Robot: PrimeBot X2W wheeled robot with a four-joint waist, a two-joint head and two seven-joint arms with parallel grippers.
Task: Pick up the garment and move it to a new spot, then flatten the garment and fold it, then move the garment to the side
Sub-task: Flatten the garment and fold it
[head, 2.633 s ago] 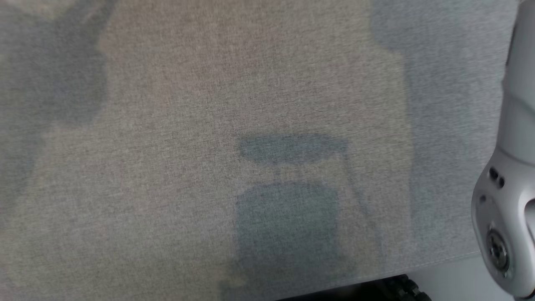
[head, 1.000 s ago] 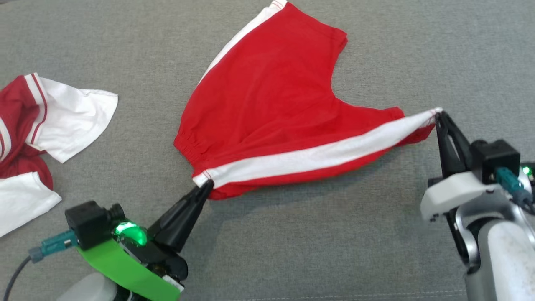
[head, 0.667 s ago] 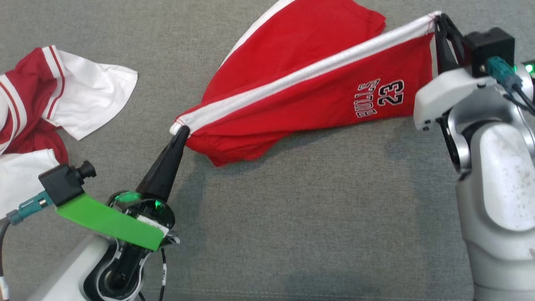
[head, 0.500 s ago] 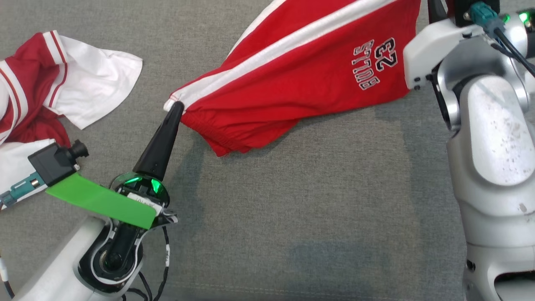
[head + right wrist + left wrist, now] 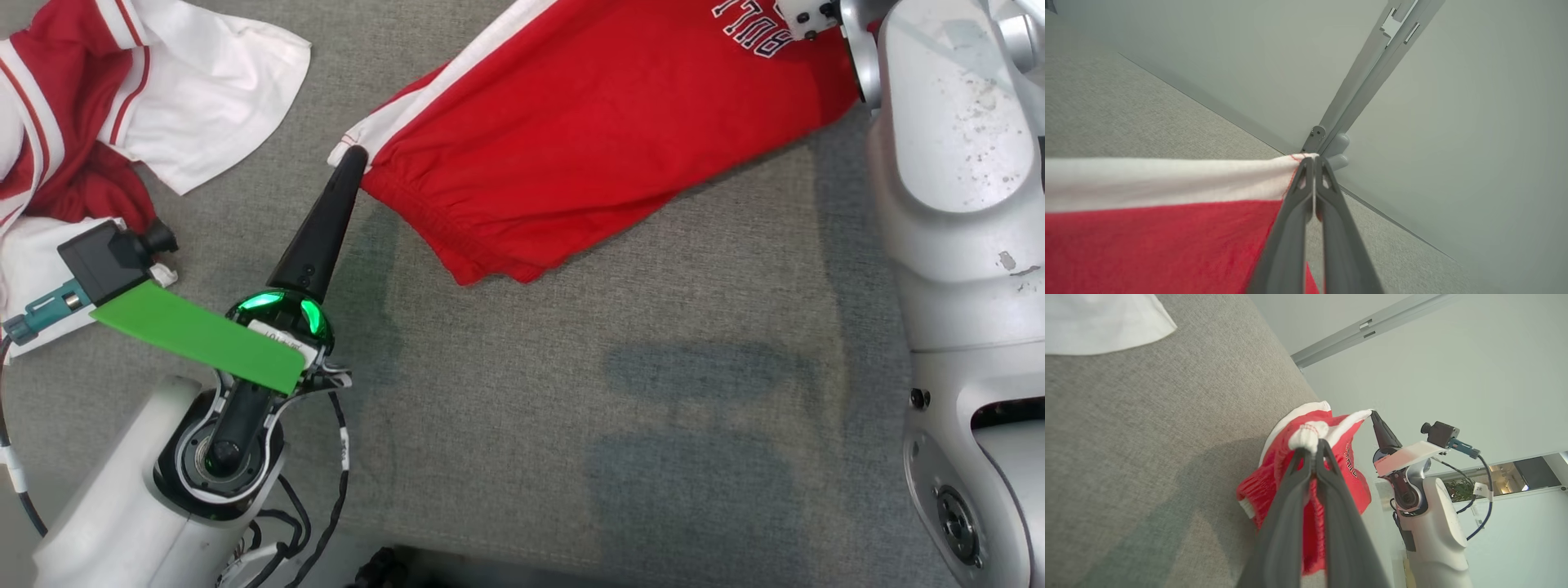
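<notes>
Garment: red shorts (image 5: pixel 588 139), white side stripe, gathered elastic waistband, white lettering near the hem.
Grip: left claw (image 5: pixel 353 155) pinches the waistband corner, right claw (image 5: pixel 1312 161) the hem corner.
Pose: stripe pulled taut, red cloth sagging below.

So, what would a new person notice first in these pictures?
The red shorts stand out, stretched across the top of the head view between the left gripper and the right gripper, each shut on a white-striped corner. A crumpled red and white shirt lies at upper left.
</notes>
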